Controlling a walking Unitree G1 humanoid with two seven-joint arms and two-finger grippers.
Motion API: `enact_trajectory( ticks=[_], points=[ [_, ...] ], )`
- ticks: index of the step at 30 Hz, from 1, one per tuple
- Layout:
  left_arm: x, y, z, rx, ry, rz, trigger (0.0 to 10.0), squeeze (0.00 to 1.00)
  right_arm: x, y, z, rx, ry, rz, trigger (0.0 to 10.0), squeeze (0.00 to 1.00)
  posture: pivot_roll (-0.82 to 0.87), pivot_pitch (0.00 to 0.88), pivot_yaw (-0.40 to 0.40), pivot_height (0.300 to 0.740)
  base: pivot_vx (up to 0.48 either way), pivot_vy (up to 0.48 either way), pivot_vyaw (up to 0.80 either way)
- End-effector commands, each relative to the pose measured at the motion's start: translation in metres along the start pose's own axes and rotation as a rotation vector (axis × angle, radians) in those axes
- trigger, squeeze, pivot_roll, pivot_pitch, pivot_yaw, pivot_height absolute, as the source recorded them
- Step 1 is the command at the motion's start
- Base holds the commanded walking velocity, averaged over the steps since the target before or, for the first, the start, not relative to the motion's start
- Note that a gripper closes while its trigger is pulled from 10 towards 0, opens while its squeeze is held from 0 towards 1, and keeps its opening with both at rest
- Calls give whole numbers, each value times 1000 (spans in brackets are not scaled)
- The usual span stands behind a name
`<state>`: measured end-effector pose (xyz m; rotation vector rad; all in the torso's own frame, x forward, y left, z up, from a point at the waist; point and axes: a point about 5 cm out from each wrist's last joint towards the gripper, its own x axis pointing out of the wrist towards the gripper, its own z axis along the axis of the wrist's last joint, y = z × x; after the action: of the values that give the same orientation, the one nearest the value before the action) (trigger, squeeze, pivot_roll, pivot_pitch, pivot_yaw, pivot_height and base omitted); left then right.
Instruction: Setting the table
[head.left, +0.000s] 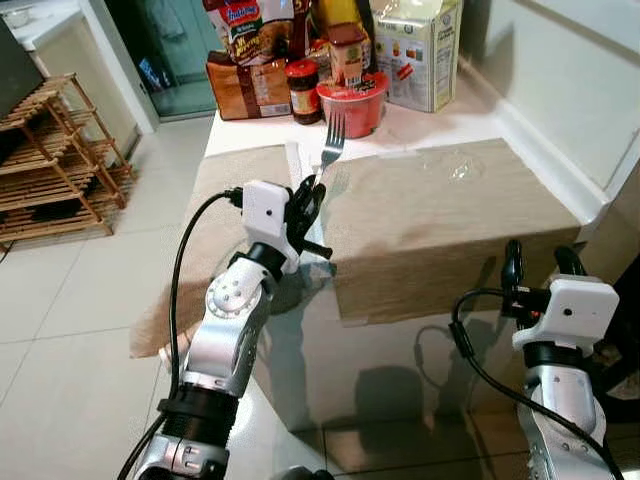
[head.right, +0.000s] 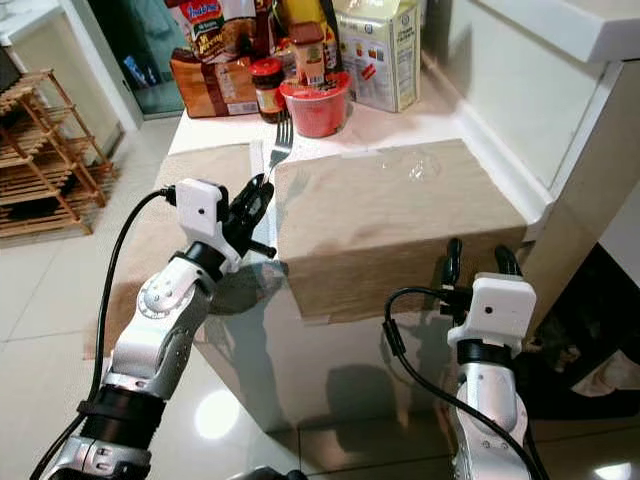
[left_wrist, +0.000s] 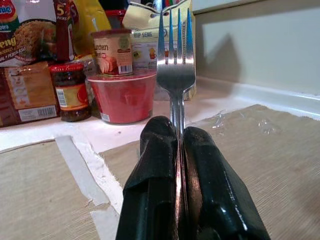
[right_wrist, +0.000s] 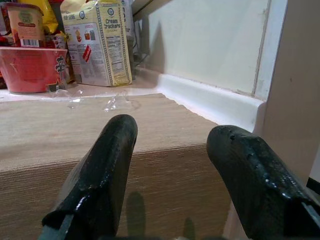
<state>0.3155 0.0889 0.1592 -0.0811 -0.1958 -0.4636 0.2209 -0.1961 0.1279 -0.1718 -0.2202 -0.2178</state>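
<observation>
Right claw (head.right: 472, 262) hangs near the front edge of the worktop, fingers spread wide, holding nothing, likely just waiting. Left claw (head.left: 305, 205) is clamped tight on the handle of a silver metal fork (head.left: 332, 141), carried over the near-left part of the white worktop (head.left: 430, 125), probably to lay it on the beige woven placemat (head.left: 440, 215). Fork's long axis runs away from the robot, tines pointing to the far end, toward the red plastic noodle cup (head.left: 352, 103) and tall cream cracker box (head.left: 422, 50).

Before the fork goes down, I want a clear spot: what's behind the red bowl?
Behind the red bowl stand a cracker box and noodle packets; anything lower is hidden.
</observation>
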Motion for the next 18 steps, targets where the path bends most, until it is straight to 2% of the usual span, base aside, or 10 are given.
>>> enact_trajectory(
  ticks=[1, 3, 18],
  points=[
    [2, 5, 0, 1, 9, 3, 0, 0, 0, 5, -3, 15, 19, 15, 10000, 0, -91, 0, 154, 740, 0, 0, 0],
    [1, 5, 0, 0, 11, 4, 0, 0, 0, 5, -3, 15, 19, 15, 10000, 0, -92, 0, 155, 740, -240, 0, 0],
    [6, -2, -1, -5, 17, -27, 0, 0, -3, 3, -5, 10, 31, 7, 10000, 0, -100, 0, 163, 740, 0, 0, 0]
  ],
)
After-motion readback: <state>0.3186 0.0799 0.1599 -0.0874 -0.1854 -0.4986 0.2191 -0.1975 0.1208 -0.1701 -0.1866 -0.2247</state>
